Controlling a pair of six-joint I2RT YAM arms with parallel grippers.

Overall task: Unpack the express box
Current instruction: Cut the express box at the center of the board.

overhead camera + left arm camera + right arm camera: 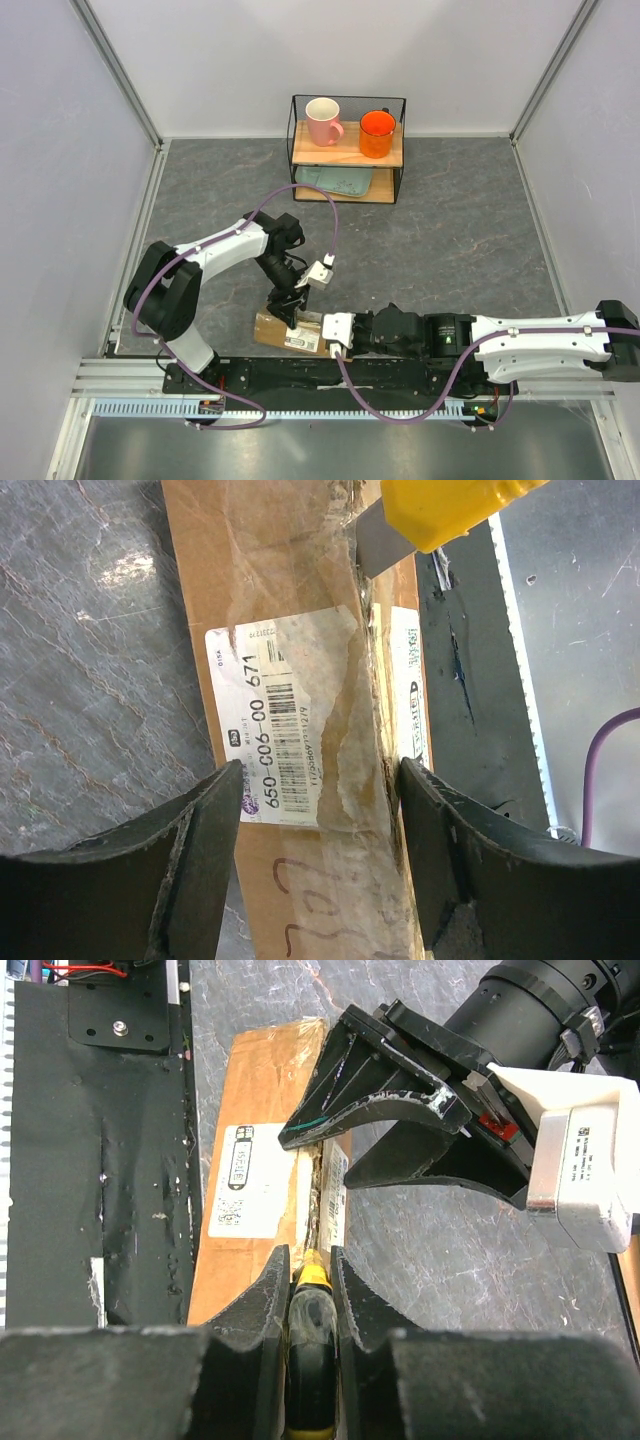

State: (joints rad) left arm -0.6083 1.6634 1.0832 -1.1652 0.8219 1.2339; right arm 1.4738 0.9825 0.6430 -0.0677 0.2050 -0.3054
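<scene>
Two jobs remain, by my reading: finishing the cut along the taped seam and lifting the flaps. The express box (290, 332) lies flat and closed at the near edge of the table (450, 230), just beside the black base plate (100, 1210). The right pincer (308, 1258) is clamped on a yellow knife (312, 1282), whose blade meets the seam near the white label (290, 720). The left pincer (320, 772) hangs over the box, jaws apart, straddling the label; whether it presses the cardboard I cannot tell.
</scene>
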